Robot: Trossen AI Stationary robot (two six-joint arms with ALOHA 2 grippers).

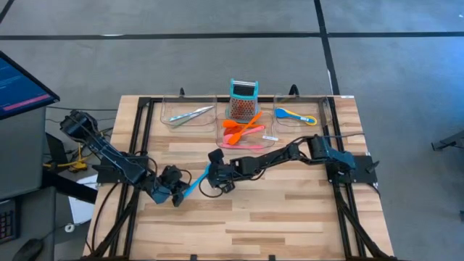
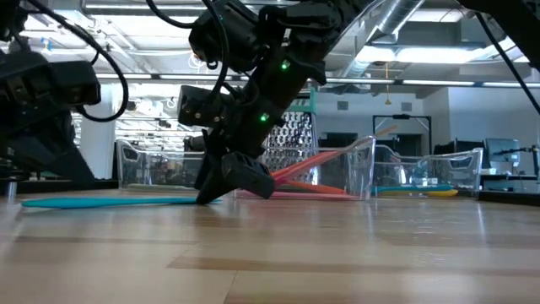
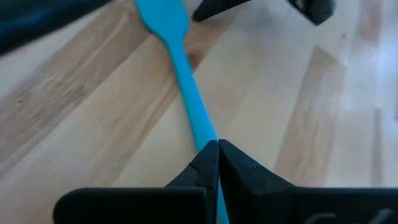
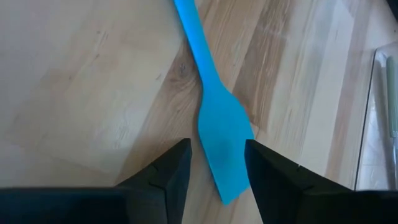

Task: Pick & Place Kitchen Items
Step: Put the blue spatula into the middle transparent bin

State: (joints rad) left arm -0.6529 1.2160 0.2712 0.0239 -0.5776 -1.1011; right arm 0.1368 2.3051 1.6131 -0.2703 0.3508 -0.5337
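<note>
A slim blue spatula (image 1: 194,181) of smooth, matte plastic lies flat on the pale wooden table (image 1: 290,217), whose planks show long grain streaks. The spatula has a narrow straight handle that widens into a flat, rounded blade (image 4: 225,149). The left gripper (image 3: 218,163) is clenched above the handle end, its two dark wedge-shaped fingers pressed together over the thin blue stem. The right gripper (image 4: 217,171) is low at the other end, its angular black fingers (image 4: 166,174) parted and straddling the blade, one to each side, with a gap between them and the plastic. In the low view the spatula (image 2: 110,201) rests level on the tabletop beneath the right arm's fingertips. At the far edge stand clear plastic trays (image 1: 284,116): one holds silvery metal tongs (image 1: 190,114), the middle one orange and red utensils (image 1: 243,130) beside a perforated metal grater (image 1: 243,100).
</note>
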